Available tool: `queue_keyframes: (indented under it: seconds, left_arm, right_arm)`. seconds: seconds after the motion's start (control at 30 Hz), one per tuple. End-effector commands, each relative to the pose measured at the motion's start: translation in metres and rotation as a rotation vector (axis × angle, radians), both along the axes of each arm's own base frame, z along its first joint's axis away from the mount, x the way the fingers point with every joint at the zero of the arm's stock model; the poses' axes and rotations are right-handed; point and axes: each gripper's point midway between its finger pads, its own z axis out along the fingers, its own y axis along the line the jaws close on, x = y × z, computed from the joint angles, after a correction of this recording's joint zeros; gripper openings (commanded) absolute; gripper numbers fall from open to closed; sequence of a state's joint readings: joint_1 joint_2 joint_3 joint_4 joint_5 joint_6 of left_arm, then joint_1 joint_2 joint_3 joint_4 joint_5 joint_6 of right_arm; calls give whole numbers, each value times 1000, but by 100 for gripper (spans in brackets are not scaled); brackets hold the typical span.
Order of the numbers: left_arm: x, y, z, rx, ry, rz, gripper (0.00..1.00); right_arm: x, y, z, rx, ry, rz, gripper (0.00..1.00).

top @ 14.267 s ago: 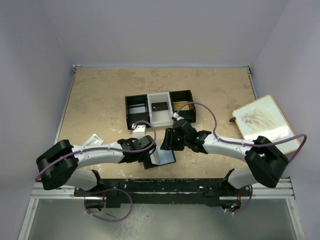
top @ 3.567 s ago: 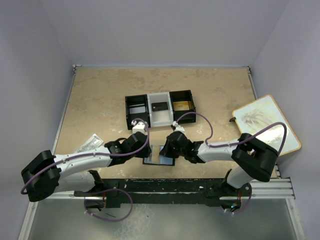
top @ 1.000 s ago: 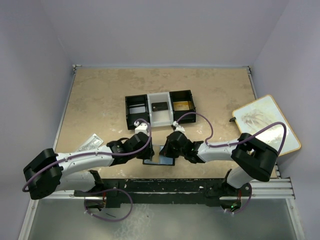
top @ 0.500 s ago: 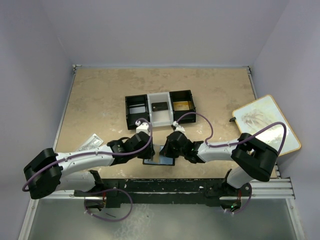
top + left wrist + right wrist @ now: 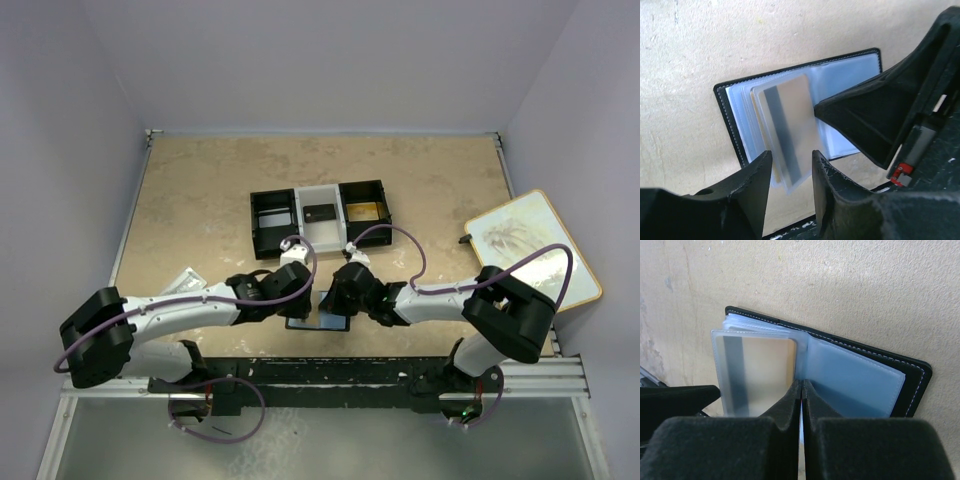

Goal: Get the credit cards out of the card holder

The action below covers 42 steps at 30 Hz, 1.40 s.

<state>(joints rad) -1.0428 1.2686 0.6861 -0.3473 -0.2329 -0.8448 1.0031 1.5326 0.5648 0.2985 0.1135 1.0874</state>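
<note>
The card holder point(image 5: 850, 75) lies open on the table near the front edge, black with pale-blue sleeves point(image 5: 855, 382). A tan credit card point(image 5: 790, 125) with a dark stripe sits in a frosted sleeve that sticks out past the holder's edge point(image 5: 760, 372). My left gripper point(image 5: 791, 167) is open, its fingertips either side of that sleeve's lower end and not squeezing it. My right gripper point(image 5: 801, 384) is shut, its tip pressed on the holder's middle fold. From above, both grippers point(image 5: 303, 292) point(image 5: 335, 295) meet over the holder point(image 5: 322, 322).
A black-and-white three-compartment tray point(image 5: 274, 238) stands behind the grippers, with a dark card point(image 5: 320, 212) in the middle and a gold one point(image 5: 365, 210) on the right. A white packet point(image 5: 185, 282) lies at left. A framed board point(image 5: 530, 245) rests at right.
My left gripper has shifted a little to the right, closer to the holder, and its jaws stand slightly wider. The right gripper has stayed pressed on the holder.
</note>
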Motion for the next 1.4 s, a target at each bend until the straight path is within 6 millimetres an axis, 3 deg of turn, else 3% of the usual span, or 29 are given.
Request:
queue_keyframes:
  seconds: [0.0,0.4,0.63,0.87,1.07,1.37]
  left_arm:
    - [4,0,11,56,-41,-6,36]
    - [2,-16,16,-21,-52,-30,36]
    - [10,10,7,67,-88,70,41]
    - [8,-1,-5,29,-66,53,42]
    - [8,3,-17,76,-46,60,41]
    - [8,-3,-7,35,-55,49,37]
  right_arm:
    - [-14,-36,-39,-192,60,-2,2]
    - [-14,-36,-39,-193,57,-4,2]
    - [-14,-36,-39,-191,56,-4,2]
    - [-12,-36,-39,-193,52,-7,2]
    - [-12,-37,-38,-191,48,-12,3]
    - [-12,-37,-40,-195,48,-8,3]
